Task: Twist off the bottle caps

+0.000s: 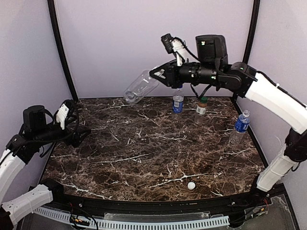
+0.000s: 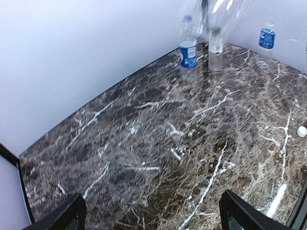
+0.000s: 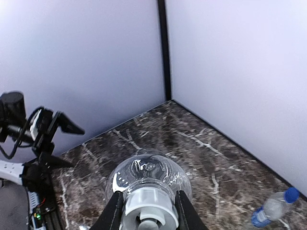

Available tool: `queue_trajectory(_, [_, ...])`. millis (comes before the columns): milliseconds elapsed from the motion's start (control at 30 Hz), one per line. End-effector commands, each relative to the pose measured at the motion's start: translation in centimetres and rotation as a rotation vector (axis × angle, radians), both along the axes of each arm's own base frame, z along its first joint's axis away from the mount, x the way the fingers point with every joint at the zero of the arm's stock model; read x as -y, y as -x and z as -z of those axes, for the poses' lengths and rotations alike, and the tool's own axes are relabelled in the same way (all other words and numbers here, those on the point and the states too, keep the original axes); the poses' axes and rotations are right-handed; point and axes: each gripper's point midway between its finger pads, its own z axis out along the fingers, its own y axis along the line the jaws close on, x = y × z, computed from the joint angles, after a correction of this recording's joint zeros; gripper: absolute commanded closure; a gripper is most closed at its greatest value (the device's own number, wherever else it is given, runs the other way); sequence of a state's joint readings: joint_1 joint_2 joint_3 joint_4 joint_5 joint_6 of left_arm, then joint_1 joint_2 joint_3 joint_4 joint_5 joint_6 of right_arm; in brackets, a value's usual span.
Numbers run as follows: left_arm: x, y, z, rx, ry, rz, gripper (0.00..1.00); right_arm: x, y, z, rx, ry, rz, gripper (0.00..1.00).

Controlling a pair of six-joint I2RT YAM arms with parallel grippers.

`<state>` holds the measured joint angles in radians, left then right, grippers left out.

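My right gripper (image 1: 160,74) is raised above the back of the table and is shut on the neck of a plain clear bottle (image 1: 140,86), which tilts out to the left. In the right wrist view the fingers (image 3: 114,213) clamp the bottle's white neck end (image 3: 147,201). A loose white cap (image 1: 191,185) lies near the front edge. At the back stand a blue-label bottle (image 1: 178,102), a tan-label bottle with a green cap (image 1: 202,105), and a blue-capped, blue-label bottle (image 1: 241,123). My left gripper (image 1: 79,122) hangs open over the table's left side with nothing between its fingers.
The dark marble table (image 1: 144,143) is boxed in by white walls at the back and sides. The left wrist view shows bare marble under the open gripper (image 2: 152,195), with the white cap (image 2: 301,131) at far right and the bottles blurred at the back.
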<state>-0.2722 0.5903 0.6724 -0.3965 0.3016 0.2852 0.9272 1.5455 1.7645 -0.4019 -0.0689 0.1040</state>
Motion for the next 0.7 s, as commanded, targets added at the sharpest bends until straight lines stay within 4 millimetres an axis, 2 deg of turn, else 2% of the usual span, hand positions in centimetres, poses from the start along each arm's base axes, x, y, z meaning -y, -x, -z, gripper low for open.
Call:
queue_trajectory(0, [3.1,2.7,-3.4,0.024,-0.053,0.288,0.03,-7.5,5.1,1.7,-0.121,-0.039,-0.253,1.00])
queue_trajectory(133, [5.7,5.0,-3.8,-0.086,-0.054,0.489,0.03,-11.3,7.0,3.4,-0.183,-0.022,-0.323,1.00])
queue_trajectory(167, [6.4,5.8,-4.1,-0.092,-0.068,0.532,0.04,-11.9,7.2,3.7,-0.194,-0.021,-0.336,1.00])
queue_trajectory(300, [7.9,6.4,-3.8,-0.125,-0.121,0.599,0.04,-13.3,8.0,4.6,-0.245,-0.048,-0.391,1.00])
queue_trajectory(467, [8.8,5.9,-3.3,-0.166,-0.126,0.621,0.05,-13.2,8.6,4.2,-0.249,-0.091,-0.394,1.00])
queue_trajectory(567, [9.4,4.6,-3.9,-0.152,-0.104,0.580,0.08,-13.0,9.1,3.7,-0.253,-0.132,-0.418,1.00])
queue_trajectory(667, [9.6,3.2,-5.2,-0.106,-0.096,0.533,0.16,-13.0,9.3,3.9,-0.266,-0.133,-0.423,1.00])
